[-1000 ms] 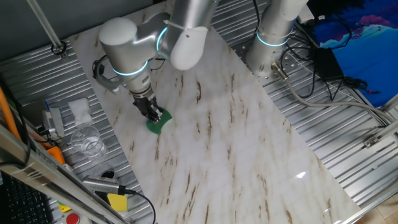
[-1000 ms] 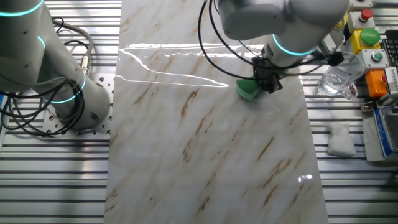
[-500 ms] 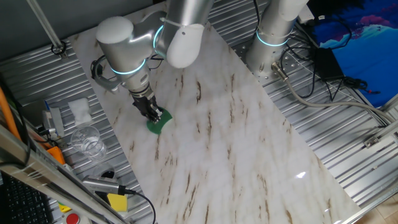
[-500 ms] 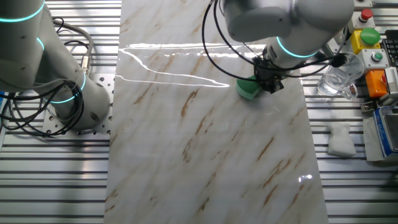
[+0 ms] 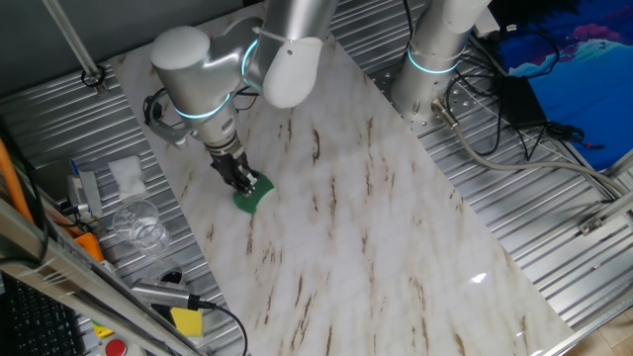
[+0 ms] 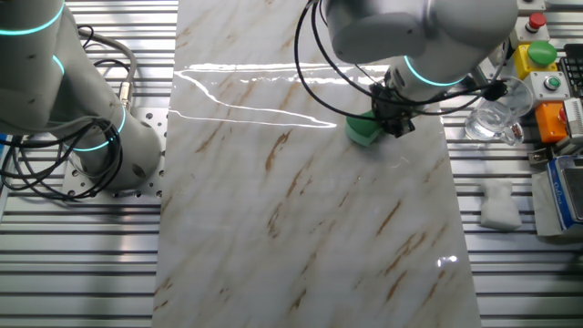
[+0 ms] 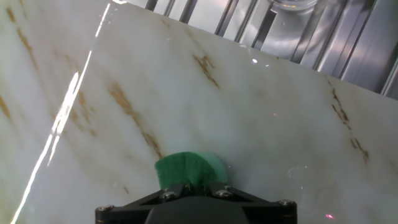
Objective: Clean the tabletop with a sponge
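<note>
The sponge — green, rounded at its free end, its surface finely textured in the hand view — lies pressed on the glossy marble tabletop near 1 long edge, clamped in the gripper.

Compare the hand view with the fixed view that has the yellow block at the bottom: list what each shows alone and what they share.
Hand view only: a close look at the sponge's textured top, pinched under the black gripper body.

Fixed view only: the whole arm, a second arm's base, a white tissue, the yellow block and blue cloth.

Both: the green sponge on the marble tabletop, held by the gripper, with ribbed metal and a clear glass beyond the slab's edge.
</note>
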`<act>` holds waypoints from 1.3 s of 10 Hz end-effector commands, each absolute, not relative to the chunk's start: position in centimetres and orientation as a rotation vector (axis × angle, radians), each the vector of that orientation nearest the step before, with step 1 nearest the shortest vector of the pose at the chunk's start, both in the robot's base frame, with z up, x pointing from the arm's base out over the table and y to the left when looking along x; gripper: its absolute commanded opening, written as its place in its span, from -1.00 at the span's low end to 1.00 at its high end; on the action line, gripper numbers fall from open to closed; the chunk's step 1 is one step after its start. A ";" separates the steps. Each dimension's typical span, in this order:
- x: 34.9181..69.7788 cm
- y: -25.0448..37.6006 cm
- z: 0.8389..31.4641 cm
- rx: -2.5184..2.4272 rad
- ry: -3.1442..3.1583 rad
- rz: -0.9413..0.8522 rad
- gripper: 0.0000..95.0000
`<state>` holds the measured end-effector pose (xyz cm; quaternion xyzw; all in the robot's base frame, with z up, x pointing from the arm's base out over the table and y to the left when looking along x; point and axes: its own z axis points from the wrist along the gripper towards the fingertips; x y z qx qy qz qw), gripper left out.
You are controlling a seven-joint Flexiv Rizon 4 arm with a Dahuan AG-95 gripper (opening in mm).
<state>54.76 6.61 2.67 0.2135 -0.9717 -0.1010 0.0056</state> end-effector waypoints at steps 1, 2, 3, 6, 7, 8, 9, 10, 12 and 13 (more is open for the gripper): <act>54.8 6.6 2.8 0.590 -3.052 -0.363 -1.00; 54.8 6.6 2.8 0.533 -3.065 -0.359 -1.00; 54.8 6.6 2.8 0.516 -3.072 -0.358 -1.00; 54.8 6.6 2.8 0.466 -3.096 -0.387 -1.00; 54.8 6.6 2.8 0.457 -3.097 -0.388 -1.00; 54.8 6.6 2.8 0.450 -3.100 -0.390 -1.00; 54.8 6.6 2.8 0.450 -3.103 -0.393 -1.00; 54.8 6.6 2.8 0.450 -3.103 -0.393 -1.00; 54.5 6.9 3.2 0.416 -3.108 -0.446 -1.00; 54.4 7.0 3.4 0.401 -3.108 -0.451 -1.00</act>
